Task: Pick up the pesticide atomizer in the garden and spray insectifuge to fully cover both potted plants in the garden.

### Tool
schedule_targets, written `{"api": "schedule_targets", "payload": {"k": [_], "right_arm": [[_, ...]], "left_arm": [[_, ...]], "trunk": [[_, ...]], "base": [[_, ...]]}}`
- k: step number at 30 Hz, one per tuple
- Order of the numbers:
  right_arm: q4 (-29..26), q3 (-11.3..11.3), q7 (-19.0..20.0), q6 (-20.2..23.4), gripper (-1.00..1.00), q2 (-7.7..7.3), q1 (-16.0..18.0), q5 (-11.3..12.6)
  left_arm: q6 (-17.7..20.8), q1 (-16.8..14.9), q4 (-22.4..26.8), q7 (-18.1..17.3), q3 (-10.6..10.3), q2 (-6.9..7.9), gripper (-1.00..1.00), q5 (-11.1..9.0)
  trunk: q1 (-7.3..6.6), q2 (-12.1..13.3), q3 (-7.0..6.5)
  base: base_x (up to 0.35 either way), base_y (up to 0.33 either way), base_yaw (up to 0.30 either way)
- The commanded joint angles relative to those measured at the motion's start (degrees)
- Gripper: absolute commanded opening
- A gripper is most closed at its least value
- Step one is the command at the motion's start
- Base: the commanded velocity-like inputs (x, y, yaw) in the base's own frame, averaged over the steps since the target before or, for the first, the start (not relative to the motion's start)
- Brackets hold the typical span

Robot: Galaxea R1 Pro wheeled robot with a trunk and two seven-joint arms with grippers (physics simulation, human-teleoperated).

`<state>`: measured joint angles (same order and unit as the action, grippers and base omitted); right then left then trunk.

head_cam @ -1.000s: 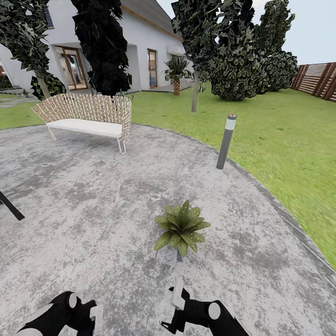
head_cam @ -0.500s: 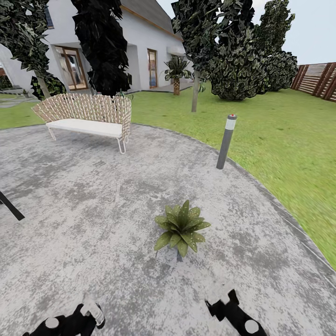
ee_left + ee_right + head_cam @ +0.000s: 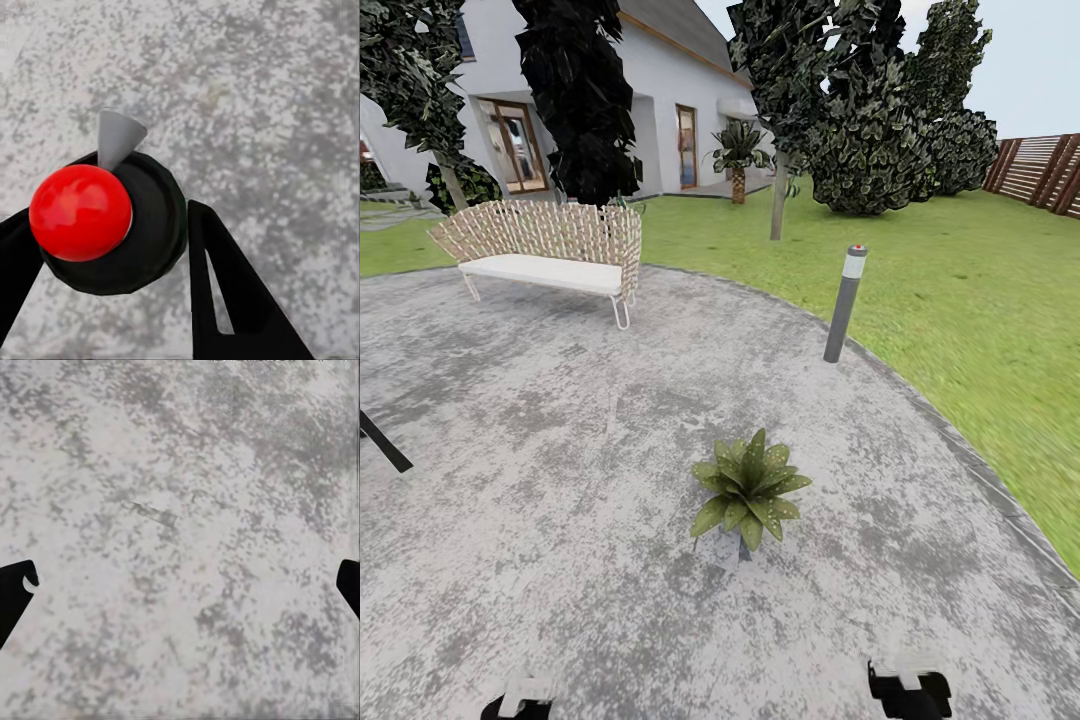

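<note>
The pesticide atomizer (image 3: 105, 221), a black round body with a red ball top and a grey cone nozzle, sits gripped between the fingers of the left claw (image 3: 112, 247), seen in the lower left of the left wrist frame above the mottled grey patio (image 3: 262, 90). The right claw (image 3: 180, 585) is spread wide and empty, its fingertips at the frame's side edges. In the head view, one potted plant (image 3: 748, 488) stands on the patio at lower centre, just ahead of both claws at the bottom edge.

To spray well, I judge the nozzle should be raised and aimed at the rosette, then swept across every leaf. No readable writing or brand shows anywhere.
</note>
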<state>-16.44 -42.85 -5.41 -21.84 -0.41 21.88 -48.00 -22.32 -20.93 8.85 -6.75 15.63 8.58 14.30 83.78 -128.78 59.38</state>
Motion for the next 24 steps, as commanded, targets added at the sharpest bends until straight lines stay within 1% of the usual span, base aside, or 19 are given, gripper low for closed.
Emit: {"api": "schedule_targets", "payload": {"k": [1, 3, 9, 11, 15, 17, 20, 24], "right_arm": [[1.02, -0.38, -1.23, -1.49, 1.0, 0.07, 0.04, -0.61], [1.97, -0.34, -2.06, -2.65, 1.0, 0.14, 0.02, -0.6], [4.02, -0.38, -2.23, -2.87, 1.0, 0.19, 0.01, -0.45], [4.19, -0.39, -2.27, -2.91, 1.0, 0.28, 0.01, -0.44], [4.3, -0.39, -2.3, -2.94, 1.0, 1.68, 0.02, -0.48], [4.31, -0.39, -2.31, -2.94, 1.0, 2.02, 0.01, -0.5], [4.31, -0.39, -2.32, -2.94, 1.0, 2.19, 0.01, -0.52], [4.25, -0.46, -2.32, -3.0, 1.0, 2.03, 0.01, -0.52]], "left_arm": [[-0.26, 0.05, -0.43, 0.15, 0.29, -0.15, -1.0, 0.4], [-0.26, 0.16, -0.78, 0.68, 0.06, -0.71, -1.0, 0.31], [-0.27, 0.19, -0.77, 0.64, 0.43, -1.17, -1.0, -1.04], [-0.27, 0.19, -0.77, 0.98, 0.49, -1.16, -1.0, -1.14], [-0.22, 0.2, -0.78, 1.48, 0.53, -1.12, -1.0, -1.2], [-0.15, 0.22, -0.82, 1.53, 0.54, -1.14, -1.0, -1.21], [-0.06, 0.23, -1.24, 1.56, 0.54, -1.19, -1.0, -1.21], [-0.28, 0.19, -2.26, 1.57, 0.54, -1.07, -1.0, -1.21]], "trunk": [[-0.01, -0.02, 0.04], [-0.01, -0.02, 0.04], [-0.01, -0.02, 0.04], [-0.01, -0.02, 0.04], [-0.01, -0.02, -0.04], [-0.01, -0.02, -0.14], [-0.01, -0.02, -0.31], [-0.01, -0.02, -0.54]], "base": [[0.0, 0.0, 0.0], [0.0, 0.0, 0.0], [0.0, 0.0, 0.023], [0.0, 0.0, 0.198], [0.0, 0.0, 0.249], [0.0, 0.0, 0.23], [0.0, 0.0, 0.222], [0.0, 0.0, 0.217]]}}
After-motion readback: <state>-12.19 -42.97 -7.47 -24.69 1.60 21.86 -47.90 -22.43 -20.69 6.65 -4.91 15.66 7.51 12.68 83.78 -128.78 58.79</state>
